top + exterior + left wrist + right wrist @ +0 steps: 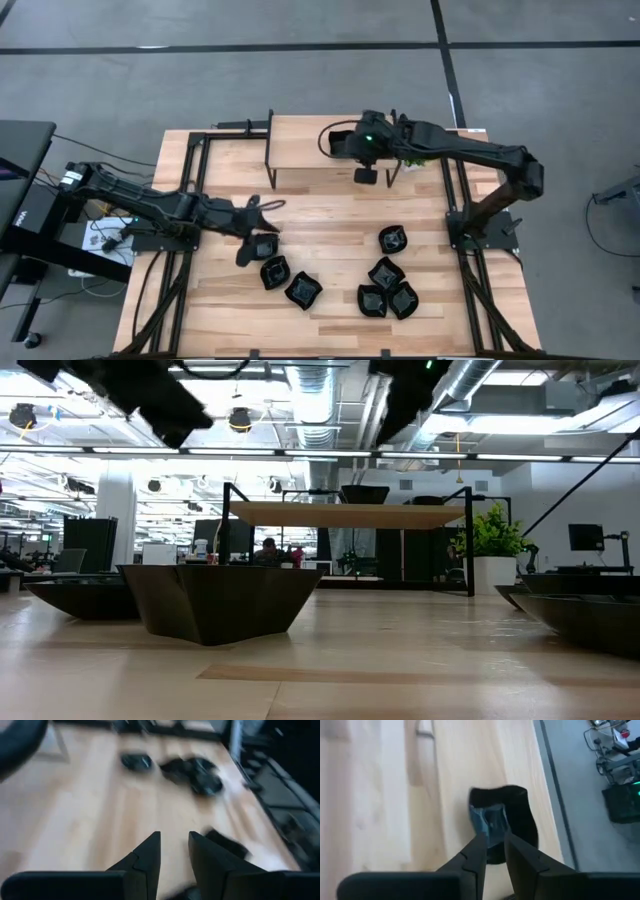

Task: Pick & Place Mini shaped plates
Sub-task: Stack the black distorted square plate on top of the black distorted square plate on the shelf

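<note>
Plates lie scattered on the wooden table: three black dishes cluster near the left gripper, one dish sits alone toward the table's middle, and three more bunch beyond it. The left gripper's fingers stand slightly apart, holding nothing. The right gripper hovers over the raised shelf at the table's back edge, its fingers narrowly parted above a black plate lying on the wood there.
</note>
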Tool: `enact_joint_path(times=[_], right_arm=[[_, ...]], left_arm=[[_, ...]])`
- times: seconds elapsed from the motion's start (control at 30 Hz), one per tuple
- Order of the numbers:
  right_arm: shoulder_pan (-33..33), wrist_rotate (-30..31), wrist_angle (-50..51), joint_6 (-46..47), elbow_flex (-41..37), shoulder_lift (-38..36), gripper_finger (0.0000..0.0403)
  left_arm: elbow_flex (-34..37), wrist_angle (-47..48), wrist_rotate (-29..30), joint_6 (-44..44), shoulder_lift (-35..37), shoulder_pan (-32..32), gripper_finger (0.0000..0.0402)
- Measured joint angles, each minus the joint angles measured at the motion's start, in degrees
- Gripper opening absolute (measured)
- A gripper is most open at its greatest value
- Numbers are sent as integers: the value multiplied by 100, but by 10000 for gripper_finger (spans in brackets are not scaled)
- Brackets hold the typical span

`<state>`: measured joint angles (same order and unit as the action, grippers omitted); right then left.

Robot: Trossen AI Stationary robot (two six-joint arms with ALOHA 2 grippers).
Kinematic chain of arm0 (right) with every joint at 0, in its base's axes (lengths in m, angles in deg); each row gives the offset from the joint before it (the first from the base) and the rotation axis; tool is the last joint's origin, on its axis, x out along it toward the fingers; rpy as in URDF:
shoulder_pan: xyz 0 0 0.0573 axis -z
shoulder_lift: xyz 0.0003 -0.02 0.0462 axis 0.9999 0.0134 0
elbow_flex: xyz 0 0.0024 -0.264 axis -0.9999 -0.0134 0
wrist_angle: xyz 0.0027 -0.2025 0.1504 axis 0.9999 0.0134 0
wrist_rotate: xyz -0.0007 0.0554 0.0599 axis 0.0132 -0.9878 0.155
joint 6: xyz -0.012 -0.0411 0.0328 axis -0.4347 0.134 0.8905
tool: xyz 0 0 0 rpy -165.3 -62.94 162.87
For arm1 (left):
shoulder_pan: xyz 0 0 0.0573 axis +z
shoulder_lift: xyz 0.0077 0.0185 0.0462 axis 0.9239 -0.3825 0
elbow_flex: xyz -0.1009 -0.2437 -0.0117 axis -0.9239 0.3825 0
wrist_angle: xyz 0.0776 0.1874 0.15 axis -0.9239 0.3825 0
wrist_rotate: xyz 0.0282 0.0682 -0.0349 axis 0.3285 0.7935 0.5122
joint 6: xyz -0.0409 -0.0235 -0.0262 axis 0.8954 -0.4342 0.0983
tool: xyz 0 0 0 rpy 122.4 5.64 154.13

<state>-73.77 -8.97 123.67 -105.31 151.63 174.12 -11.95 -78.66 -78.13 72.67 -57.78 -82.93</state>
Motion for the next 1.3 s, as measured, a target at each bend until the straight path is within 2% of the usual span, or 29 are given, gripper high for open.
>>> enact_joint_path(times=[0.2, 0.33, 0.5, 0.67, 0.93, 1.17, 1.3], right_arm=[[-622, -13, 363, 1074, 0, -677, 63], [-1150, -14, 798, 1791, 0, -997, 63], [-1909, 74, 1445, 2668, 0, -1228, 63], [-2691, 520, 1983, 3406, 0, -1260, 63], [-3838, 1201, 2527, 4280, 0, -1262, 63], [-4717, 1485, 2768, 4939, 0, -1262, 63], [-5160, 1598, 2789, 5283, 0, -1260, 63]], left_arm=[[0, 287, -1199, -93, -441, -259, 102], [-51, 358, -1524, -471, -797, -479, 102], [-441, 335, -1526, -1076, -1207, -661, 104], [-801, 489, -1405, -1530, -1571, -794, 136], [-1482, 331, -519, -1590, -2321, -1007, 202], [-2192, 189, -382, -1464, -3573, -1243, 211], [-2343, 140, -377, -1302, -3767, -1344, 211]])
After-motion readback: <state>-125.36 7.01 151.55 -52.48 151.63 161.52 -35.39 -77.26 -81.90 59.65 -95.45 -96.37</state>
